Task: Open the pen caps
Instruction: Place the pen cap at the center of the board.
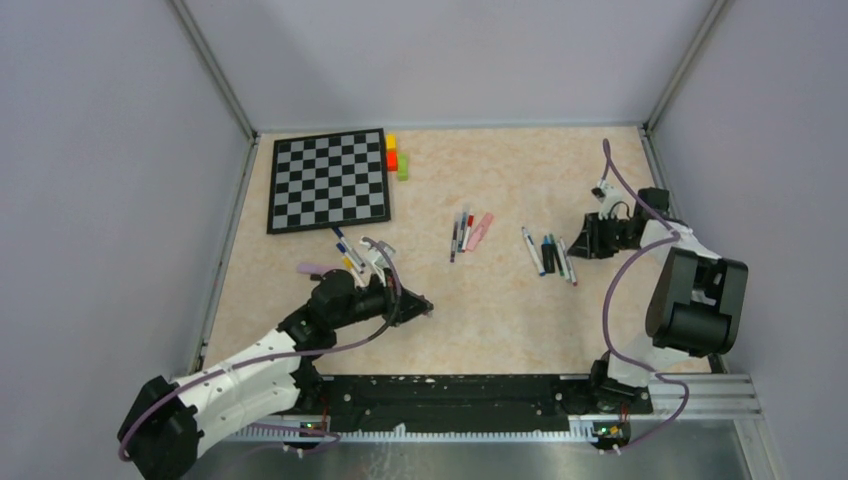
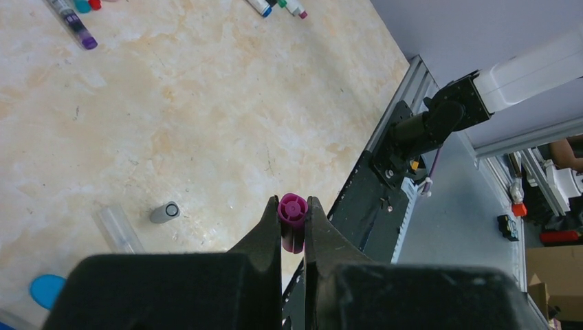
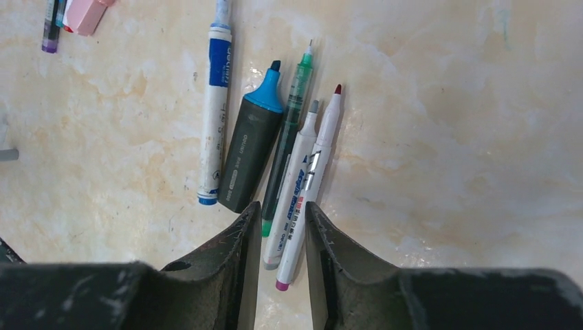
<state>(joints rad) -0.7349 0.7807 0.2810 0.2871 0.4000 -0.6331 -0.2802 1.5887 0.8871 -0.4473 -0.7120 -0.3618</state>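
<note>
My left gripper (image 1: 418, 306) (image 2: 293, 206) is shut on a magenta pen cap (image 2: 293, 218), held end-on between the fingertips above the table's near edge. A grey cap (image 2: 165, 212), a clear cap (image 2: 118, 229) and a blue cap (image 2: 47, 289) lie on the table beside it. My right gripper (image 1: 590, 240) (image 3: 282, 213) is open and empty, hovering over a row of uncapped pens (image 1: 550, 255): a white and blue marker (image 3: 214, 110), a dark highlighter (image 3: 251, 148), a green pen (image 3: 289, 130) and two white pens (image 3: 309, 179) whose ends show between the jaws.
More pens and a pink highlighter (image 1: 481, 230) lie mid-table. Several pens lie by the left arm (image 1: 350, 255). A chessboard (image 1: 329, 180) and coloured blocks (image 1: 396, 157) sit at the back left. A black rail (image 1: 450, 400) runs along the near edge.
</note>
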